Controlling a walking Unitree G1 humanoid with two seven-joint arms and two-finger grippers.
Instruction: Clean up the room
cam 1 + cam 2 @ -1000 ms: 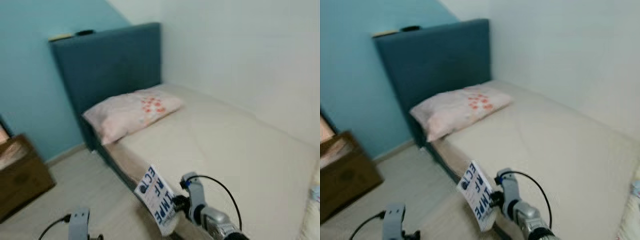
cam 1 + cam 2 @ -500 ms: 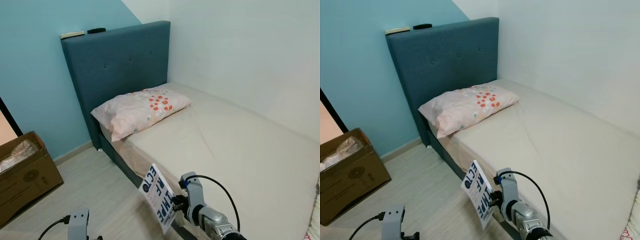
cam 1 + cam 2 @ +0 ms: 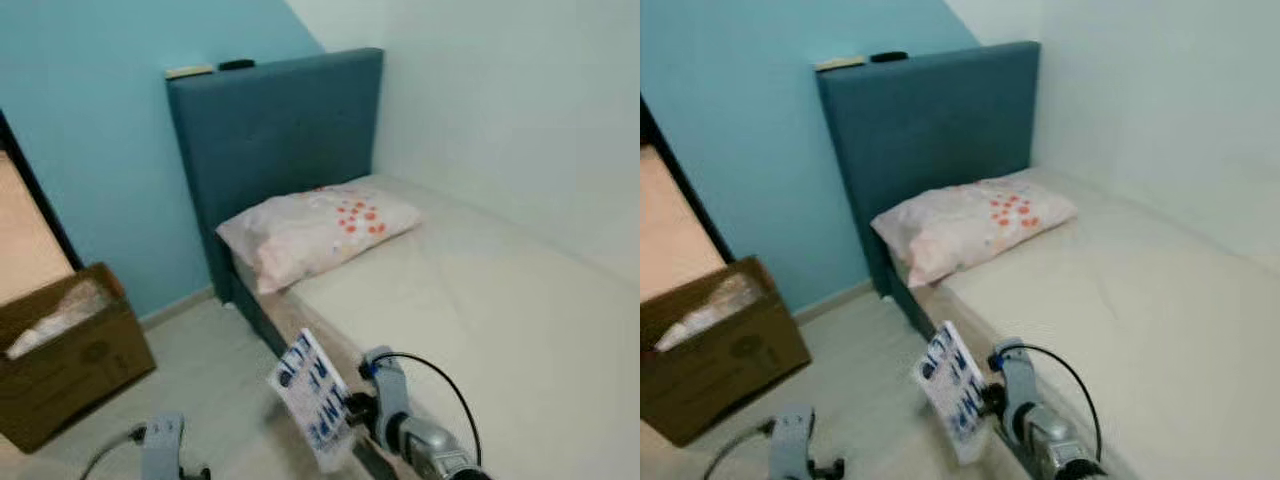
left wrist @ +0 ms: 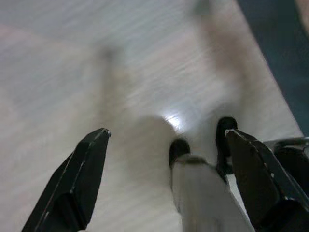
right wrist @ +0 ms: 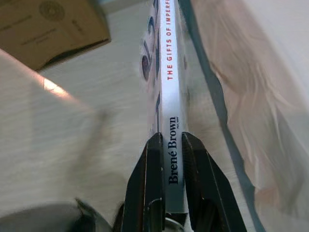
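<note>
My right gripper (image 5: 170,145) is shut on a white book (image 3: 310,399) with blue lettering, held upright above the floor beside the bed's near edge. In the right wrist view the book's spine (image 5: 170,101) runs straight out between the two black fingers. My left gripper (image 4: 166,159) hangs low over the pale wood floor, its fingers wide apart with nothing between them. The left arm (image 3: 160,448) shows at the bottom left.
A bed (image 3: 480,300) with a teal headboard (image 3: 280,130) and a flowered pillow (image 3: 320,230) lies ahead on the right. An open cardboard box (image 3: 70,355) stands on the floor at the left, against the blue wall. Two small objects lie on the headboard's top.
The camera has swung left, so bed and box have shifted right in view and more of the box shows. The book stays in my right gripper.
</note>
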